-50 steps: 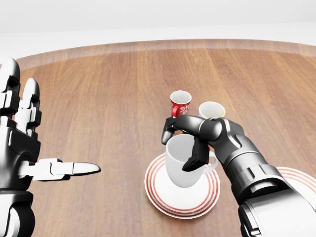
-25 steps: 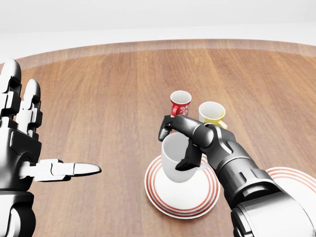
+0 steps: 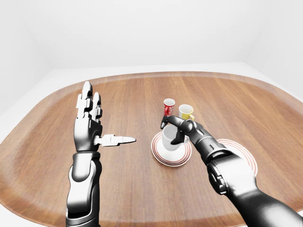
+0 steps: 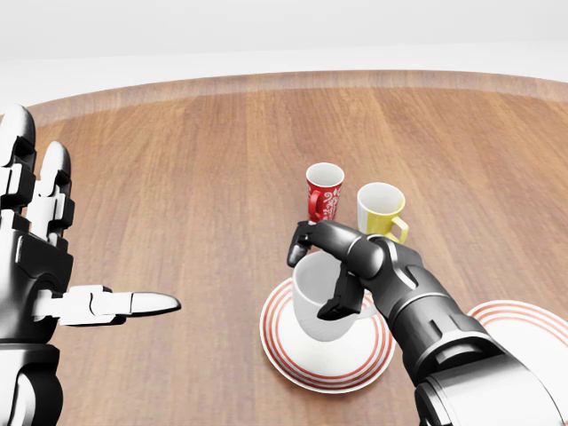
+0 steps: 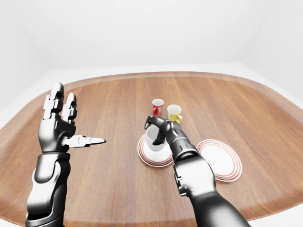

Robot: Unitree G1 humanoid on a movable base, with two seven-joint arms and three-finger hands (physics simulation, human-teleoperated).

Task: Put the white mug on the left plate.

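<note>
— Right hand (image 4: 321,271) first: how does it sit?

— It reaches in from the lower right of the head view, forearm angled up and to the left, wrist bent so the dark fingers curl down over the white mug (image 4: 321,303). One finger (image 4: 298,244) hooks over the far rim, another (image 4: 342,293) drops down the mug's right side. The fingers are closed round the mug.

— And where is the mug?

— Over the left plate (image 4: 293,351), the one with red rings, tilted so its mouth leans toward the far left. Whether its base touches the plate or hangs just above cannot be told from these views.

— What about the other hand?

— The left hand (image 3: 88,124) is raised well to the left, forearm upright. Its two long fingers (image 3: 86,94) point straight up and the thumb (image 3: 118,139) sticks out sideways to the right. It is spread wide and holds nothing.

— Anything else on the wooden table (image 3: 128,94)?

— A red mug (image 4: 324,190) and a yellow mug (image 4: 380,209) stand upright side by side just beyond the left plate. A second ringed plate (image 5: 220,159) lies to the right, partly hidden by the right arm in the head view.
</note>
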